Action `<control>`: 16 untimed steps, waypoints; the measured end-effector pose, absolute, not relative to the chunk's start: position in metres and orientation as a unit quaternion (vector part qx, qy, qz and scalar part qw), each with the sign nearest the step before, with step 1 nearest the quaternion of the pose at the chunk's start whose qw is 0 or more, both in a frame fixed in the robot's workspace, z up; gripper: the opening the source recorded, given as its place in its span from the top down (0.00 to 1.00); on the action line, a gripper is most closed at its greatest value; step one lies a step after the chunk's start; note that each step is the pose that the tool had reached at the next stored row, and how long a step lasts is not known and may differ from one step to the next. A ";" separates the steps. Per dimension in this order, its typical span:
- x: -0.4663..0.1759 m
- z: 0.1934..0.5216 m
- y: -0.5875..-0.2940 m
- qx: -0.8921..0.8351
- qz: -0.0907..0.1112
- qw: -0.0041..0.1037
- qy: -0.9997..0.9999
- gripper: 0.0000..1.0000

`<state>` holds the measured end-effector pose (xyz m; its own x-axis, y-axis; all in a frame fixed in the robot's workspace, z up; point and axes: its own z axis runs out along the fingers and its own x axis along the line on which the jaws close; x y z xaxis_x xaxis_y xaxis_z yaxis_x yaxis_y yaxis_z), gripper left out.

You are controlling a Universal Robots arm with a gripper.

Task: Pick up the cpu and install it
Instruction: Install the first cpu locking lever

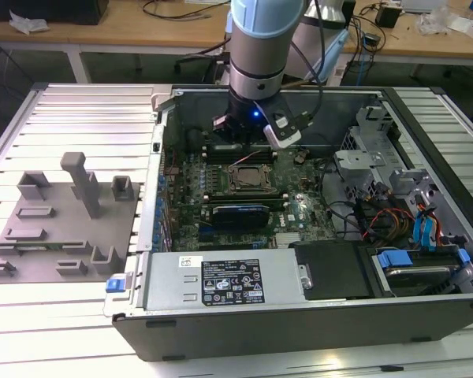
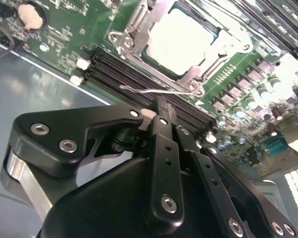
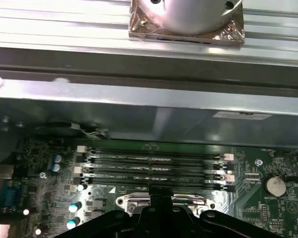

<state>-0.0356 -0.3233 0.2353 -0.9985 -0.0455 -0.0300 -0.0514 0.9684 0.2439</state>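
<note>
**Work surface and room.** A slatted aluminium table (image 1: 71,106) carries an open computer case (image 1: 299,331) with its interior facing up. Wooden workbenches (image 1: 142,35) strewn with cables stand behind it. On the table, at the exterior view's left of the case, sits a grey fixture (image 1: 55,228) of plastic blocks and posts.

**Exterior view.** The arm (image 1: 264,39) reaches down into the case. The gripper (image 1: 244,130) hangs just above the motherboard (image 1: 221,209), beside the far edge of the socket frame (image 1: 248,179). A power supply (image 1: 221,279) lies along the near wall. A drive bay (image 1: 426,228) with blue tabs occupies the corner at the exterior view's right.

**Second wrist view.** The cpu (image 2: 181,39) lies seated inside the socket frame, silver top up and apart from the gripper. Whether the frame's retaining plate is latched cannot be told. A wire lever (image 2: 149,90) stands raised from the frame's corner, its free end over the memory slots (image 2: 114,69). The fingers (image 2: 161,129) are together with nothing between them, their tips over the memory slots. A coin cell (image 2: 30,15) sits on the board, well clear of the socket.

**First wrist view.** The memory slots run in parallel rows past the fingertips, with the case wall beyond them. Past that wall, on the table slats, rests a shiny rounded metal object (image 3: 186,17) on a square base.
</note>
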 end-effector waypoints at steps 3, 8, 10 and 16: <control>-0.033 0.232 -0.323 -0.022 0.123 0.012 0.992 0.89; -0.032 0.227 -0.322 -0.017 0.123 0.013 0.992 0.89; -0.032 0.226 -0.320 -0.015 0.123 0.013 0.992 0.89; -0.032 0.222 -0.315 -0.012 0.123 0.014 0.992 0.89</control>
<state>-0.0324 -0.3149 0.2222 -0.9993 -0.0214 -0.0304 -0.0282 0.9695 0.2435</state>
